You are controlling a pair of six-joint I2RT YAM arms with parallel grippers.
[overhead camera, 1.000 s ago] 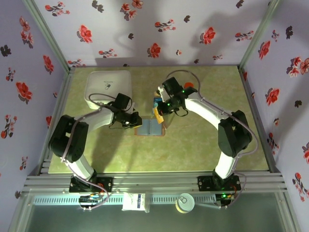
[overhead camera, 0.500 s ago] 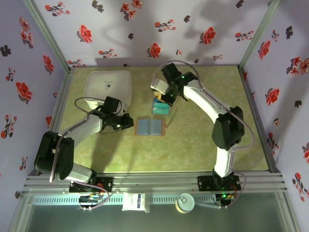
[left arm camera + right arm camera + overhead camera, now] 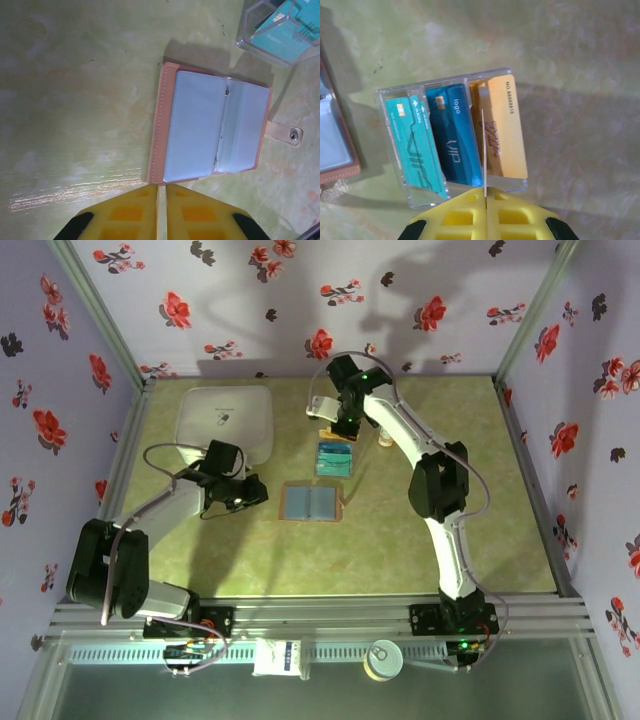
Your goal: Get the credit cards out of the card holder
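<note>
Wallet [image 3: 212,130] open on the table [image 3: 450,540].
Cards [image 3: 452,142] lie in the clear tray [image 3: 381,115] (teal, blue, yellow); left hand [image 3: 161,194] and right hand [image 3: 484,196] are apart.

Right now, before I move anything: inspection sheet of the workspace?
Surface: green mottled table, nothing spilled.
Job's things: card holder lies open, pockets look empty; teal, blue and yellow credit cards sit in the clear tray.
Clutter: white container; small bottle.
Grippers: left gripper shut, beside the card holder; right gripper shut, above the clear tray.
Cables: cable looped along the right arm, off the table.
Surroundings: floral walls; white packet and round object at the front rail.
</note>
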